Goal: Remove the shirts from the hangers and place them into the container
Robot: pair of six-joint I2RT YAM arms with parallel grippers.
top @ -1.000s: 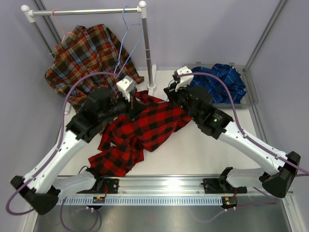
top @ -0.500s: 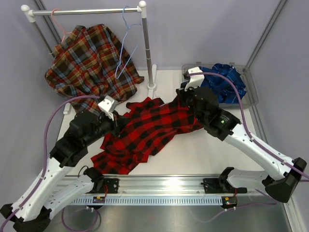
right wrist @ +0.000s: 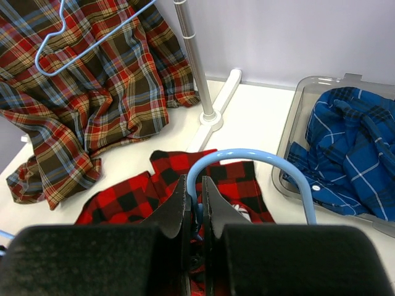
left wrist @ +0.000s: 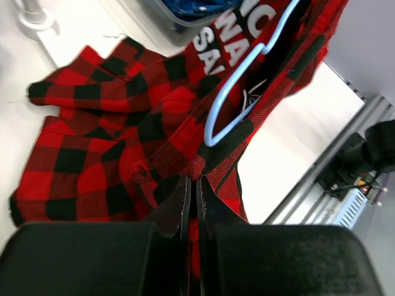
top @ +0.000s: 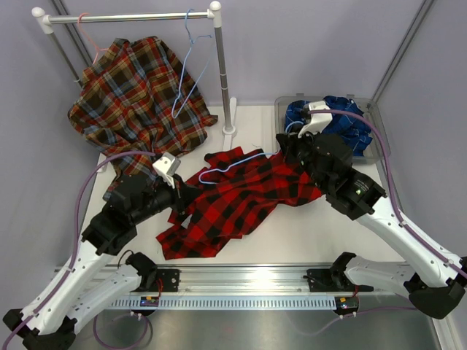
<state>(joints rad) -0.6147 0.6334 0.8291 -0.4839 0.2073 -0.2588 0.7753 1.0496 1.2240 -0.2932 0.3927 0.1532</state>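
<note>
With the left tool, jaws pressed almost together, pinching a fold of the red shirt at its near-left side. With the right tool, jaws just as tight, gripping the thin wire of a light blue hanger at its curved top, near the left wall of the bin.

Held up crumpled between the two tools, in bold red-and-black buffalo check, stretching from near-left to far-right and bunching up under the right tool, just beside the bin. Showing, in the left wrist view, the hanger running through the collar, past a label with white block letters.

Sitting heaped inside the clear grey bin, the blue shirt, thin white lines crossing it.

Hanging at the far left from the rack, the brown shirt on a pink hanger, plaid in red and blue stripes, its lower part sagging down to the table. Dangling from the same rail, an empty hanger, also light blue.
</note>
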